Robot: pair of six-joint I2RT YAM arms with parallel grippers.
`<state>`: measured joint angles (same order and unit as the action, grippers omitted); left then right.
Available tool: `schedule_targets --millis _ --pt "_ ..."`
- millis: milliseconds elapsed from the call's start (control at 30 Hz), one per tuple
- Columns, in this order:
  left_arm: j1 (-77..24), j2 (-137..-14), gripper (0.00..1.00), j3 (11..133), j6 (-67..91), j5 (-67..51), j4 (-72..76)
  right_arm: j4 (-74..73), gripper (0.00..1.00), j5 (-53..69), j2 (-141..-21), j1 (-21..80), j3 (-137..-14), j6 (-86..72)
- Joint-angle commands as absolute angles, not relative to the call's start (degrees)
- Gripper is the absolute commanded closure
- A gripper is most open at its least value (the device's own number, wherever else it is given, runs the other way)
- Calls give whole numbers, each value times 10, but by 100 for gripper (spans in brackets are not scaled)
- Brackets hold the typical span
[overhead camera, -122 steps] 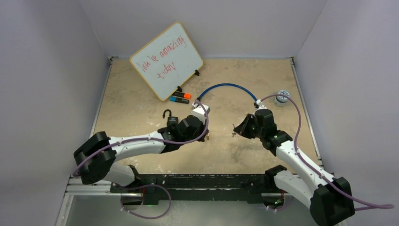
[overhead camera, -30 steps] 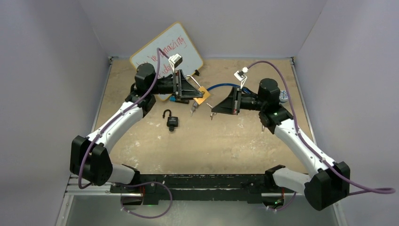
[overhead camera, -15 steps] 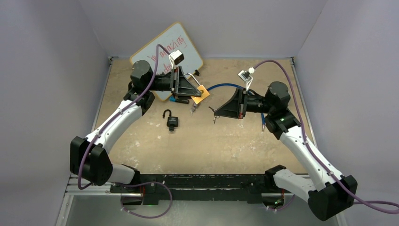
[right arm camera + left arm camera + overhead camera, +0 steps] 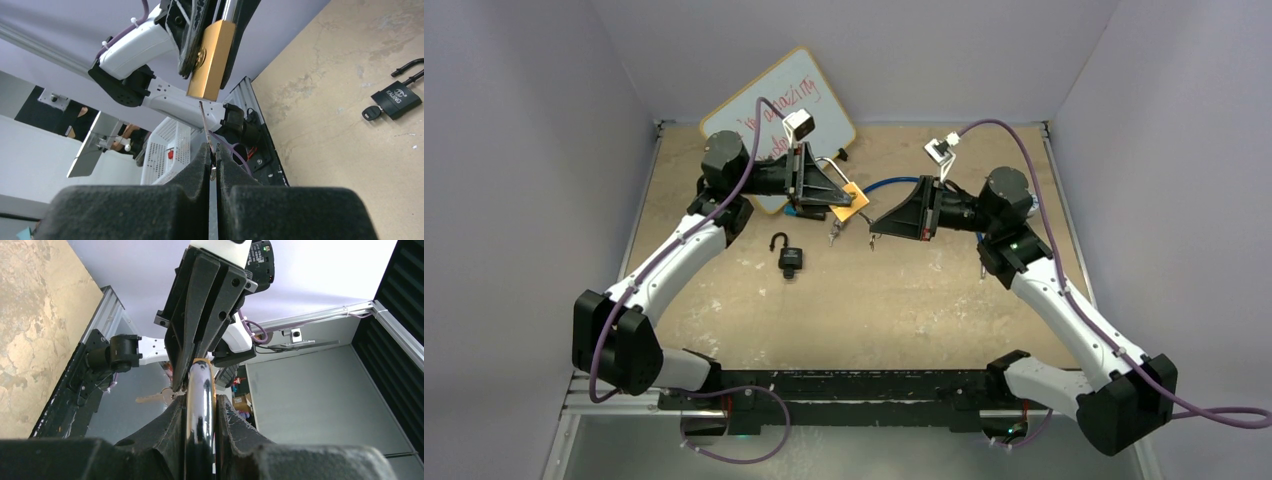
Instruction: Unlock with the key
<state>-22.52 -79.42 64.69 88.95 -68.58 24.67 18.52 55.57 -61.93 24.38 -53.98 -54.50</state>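
The key (image 4: 204, 125) is pinched between the pressed-together fingers of the right claw (image 4: 212, 156). Its blade is aimed up at the underside of the brass padlock (image 4: 211, 60); whether the tip touches cannot be told. The padlock is held in the air above the table (image 4: 874, 300). Its brass body is clamped by the left claw (image 4: 201, 412), which both wrist views show closely. In the top view the two claws are seen tip to tip near a whiteboard (image 4: 754, 105) and a blue cable (image 4: 894, 182). A black padlock (image 4: 789, 258) lies on the table with its shackle swung open. The black-headed key (image 4: 371, 113) at its base is made out best in the right wrist view.
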Motion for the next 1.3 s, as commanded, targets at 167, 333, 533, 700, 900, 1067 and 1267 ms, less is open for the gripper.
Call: schedule_targets --millis 167,333,533,700,900,1067,1267 --pt "-222 -759 100 637 899 -669 305 215 100 528 -629 246 -574 -563" --pt "-222 -758 100 633 902 -665 313 208 100 527 -637 246 -577 -567" --pt "-222 -756 100 629 900 -661 324 178 100 512 -652 246 -587 -571" --pt "-222 -751 100 624 879 -651 327 129 100 487 -667 246 -602 -586" --pt "-222 -735 100 633 763 -628 231 84 100 480 -691 246 -624 -635" --pt "-224 -729 100 624 713 -624 196 49 100 490 -715 247 -657 -660" --pt "-244 -728 100 629 671 -618 158 39 100 482 -741 249 -693 -639"
